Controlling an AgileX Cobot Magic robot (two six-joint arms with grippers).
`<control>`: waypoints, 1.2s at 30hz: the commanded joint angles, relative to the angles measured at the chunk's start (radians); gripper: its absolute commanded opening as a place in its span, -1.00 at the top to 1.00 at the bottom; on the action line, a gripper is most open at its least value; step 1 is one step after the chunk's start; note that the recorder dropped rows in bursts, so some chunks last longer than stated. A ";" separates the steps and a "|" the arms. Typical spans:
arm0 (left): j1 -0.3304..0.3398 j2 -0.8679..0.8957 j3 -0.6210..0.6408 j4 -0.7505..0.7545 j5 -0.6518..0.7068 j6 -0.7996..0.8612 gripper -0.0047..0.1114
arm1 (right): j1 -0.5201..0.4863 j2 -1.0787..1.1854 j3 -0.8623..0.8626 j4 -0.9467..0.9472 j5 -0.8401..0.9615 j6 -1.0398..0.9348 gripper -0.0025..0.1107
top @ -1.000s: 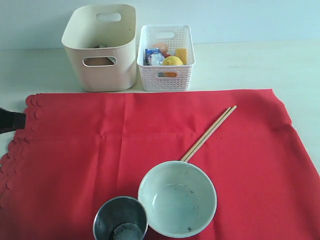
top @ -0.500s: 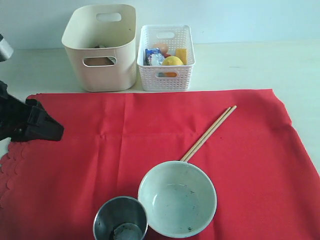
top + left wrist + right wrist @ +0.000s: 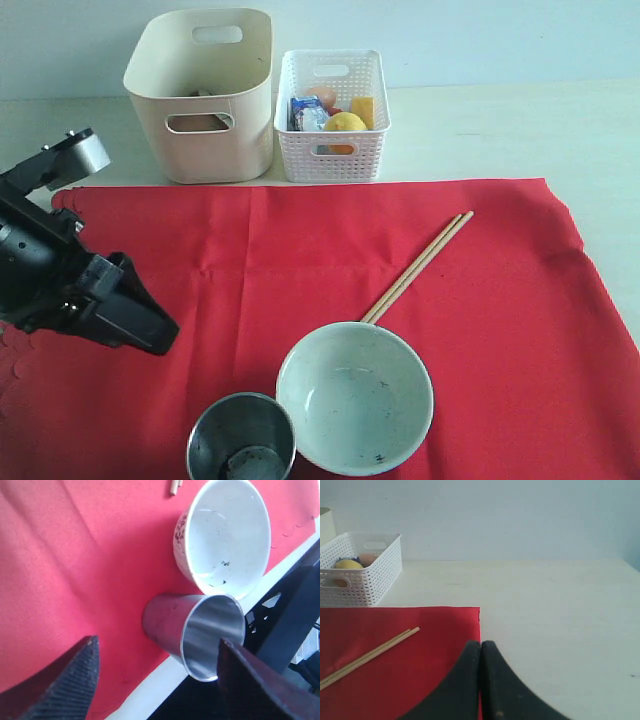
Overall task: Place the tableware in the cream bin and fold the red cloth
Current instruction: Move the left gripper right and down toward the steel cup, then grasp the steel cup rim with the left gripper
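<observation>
Jaws of the left gripper point(image 3: 157, 641) stand wide apart above the red cloth point(image 3: 300, 260), aimed at the steel cup point(image 3: 241, 437), likely to straddle it. The pale green bowl point(image 3: 354, 396) and wooden chopsticks point(image 3: 417, 266) also weigh the cloth down. The cream bin point(image 3: 205, 95) stands behind its far edge. The right gripper point(image 3: 480, 650) hangs pressed shut at the cloth's right corner.

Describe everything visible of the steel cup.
The steel cup is a plain, slightly tapered metal tumbler, dull outside and shiny inside, with no handle. It stands upright, mouth up, apparently empty, on the red cloth near its edge, close beside the pale green bowl; whether they touch is unclear. Nothing grips it.
</observation>
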 commanded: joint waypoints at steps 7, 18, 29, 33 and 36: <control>-0.152 0.021 -0.008 0.045 -0.042 0.065 -0.19 | -0.005 -0.008 0.005 0.000 -0.014 0.000 0.96; -0.307 0.112 -0.008 0.115 -0.223 -0.009 -0.19 | -0.005 -0.018 0.005 0.000 -0.014 0.000 0.96; -0.375 0.194 -0.008 0.112 -0.291 -0.009 -0.18 | -0.005 -0.018 0.005 0.000 -0.014 0.000 0.96; -0.375 0.222 -0.008 0.110 -0.308 -0.009 -0.02 | -0.005 -0.018 0.005 0.000 -0.014 0.000 0.96; -0.375 0.237 -0.008 0.110 -0.312 -0.009 0.13 | -0.005 -0.018 0.005 0.000 -0.014 0.000 0.96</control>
